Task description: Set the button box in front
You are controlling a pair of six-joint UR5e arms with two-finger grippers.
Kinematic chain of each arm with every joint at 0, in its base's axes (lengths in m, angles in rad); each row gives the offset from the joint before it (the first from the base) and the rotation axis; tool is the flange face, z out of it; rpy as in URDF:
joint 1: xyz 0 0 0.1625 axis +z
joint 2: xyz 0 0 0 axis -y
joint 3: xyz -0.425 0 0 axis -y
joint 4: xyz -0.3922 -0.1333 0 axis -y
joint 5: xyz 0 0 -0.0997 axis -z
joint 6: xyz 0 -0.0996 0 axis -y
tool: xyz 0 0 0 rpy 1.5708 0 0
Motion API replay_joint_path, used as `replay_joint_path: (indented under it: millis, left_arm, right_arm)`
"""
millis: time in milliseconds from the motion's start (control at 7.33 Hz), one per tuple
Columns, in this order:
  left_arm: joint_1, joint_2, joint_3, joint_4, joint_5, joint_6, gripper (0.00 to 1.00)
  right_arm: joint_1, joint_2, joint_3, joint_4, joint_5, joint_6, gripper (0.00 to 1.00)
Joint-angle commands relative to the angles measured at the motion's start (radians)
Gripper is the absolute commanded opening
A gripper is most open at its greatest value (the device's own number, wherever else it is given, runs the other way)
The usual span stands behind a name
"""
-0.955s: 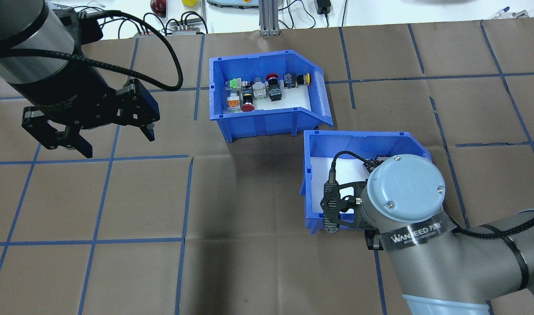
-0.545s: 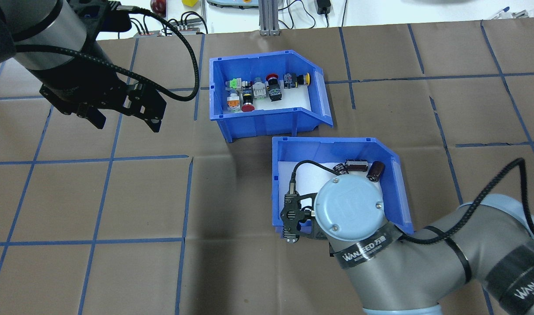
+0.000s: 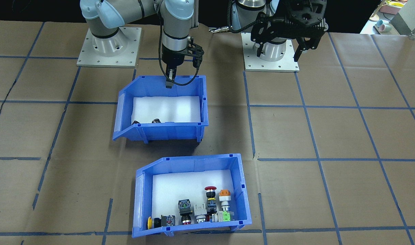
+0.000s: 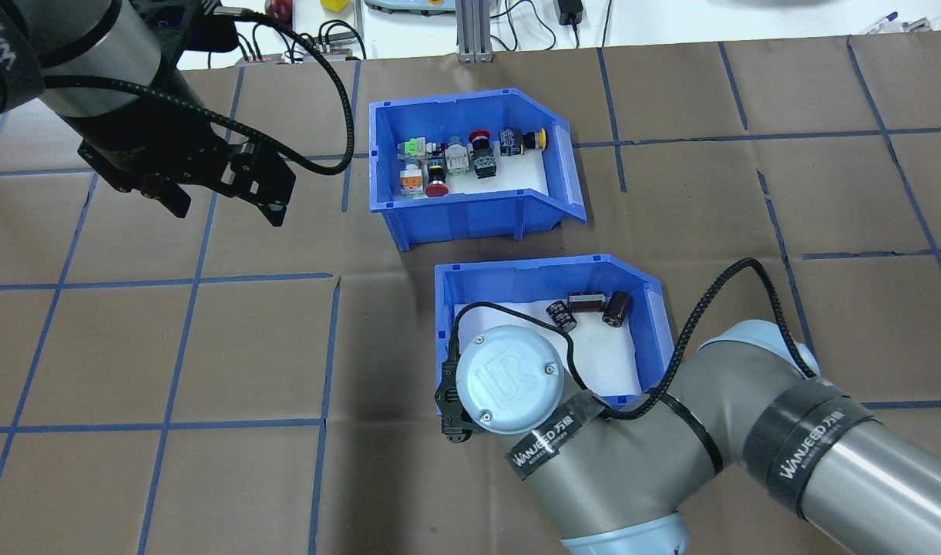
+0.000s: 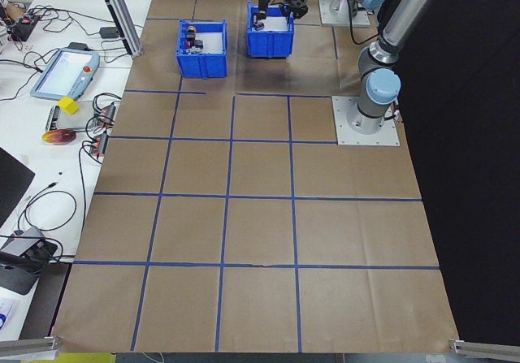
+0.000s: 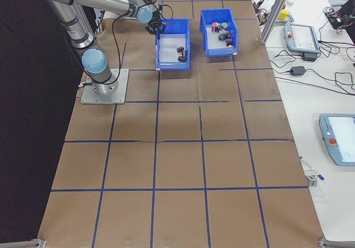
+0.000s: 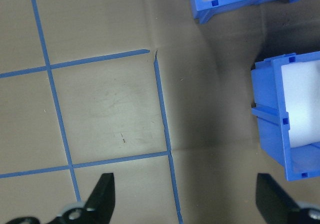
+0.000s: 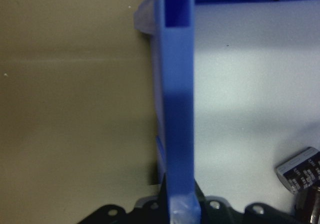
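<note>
The right claw [image 3: 169, 82] clamps the rim of the blue plastic bin holding dark cylinders [image 4: 516, 284]. The blue plastic button box of colourful push-button switches [image 4: 470, 202] sits behind it. The left claw [image 4: 225, 205] hangs wide.

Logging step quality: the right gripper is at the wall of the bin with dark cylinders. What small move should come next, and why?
Probably slide the cylinder bin toward the robot's left. The right gripper clamps its near wall, and the bin sits offset toward the robot's right of the button box, not squarely behind it.

Four fixed views, two wrist close-ups
</note>
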Motion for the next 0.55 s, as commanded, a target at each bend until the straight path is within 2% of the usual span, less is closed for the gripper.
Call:
replay_joint_path:
  millis: [0, 136, 273, 409]
  left_arm:
    - [0.0, -0.001, 0.0, 0.001, 0.0, 0.0, 1.0]
    - [0.0, -0.001, 0.0, 0.001, 0.0, 0.0, 1.0]
    - [0.0, -0.001, -0.002, 0.001, 0.0, -0.003, 1.0]
    - [0.0, -0.001, -0.002, 0.001, 0.0, -0.005, 1.0]
  right_arm:
    - [0.035, 0.025, -0.025, 0.006, -0.003, 0.041, 0.1]
    - [0.04, 0.042, -0.025, -0.001, -0.003, 0.045, 0.1]
    - [0.039, 0.045, -0.025, -0.001, -0.006, 0.052, 0.36]
    - [0.037, 0.039, -0.025, 0.002, -0.005, 0.053, 0.98]
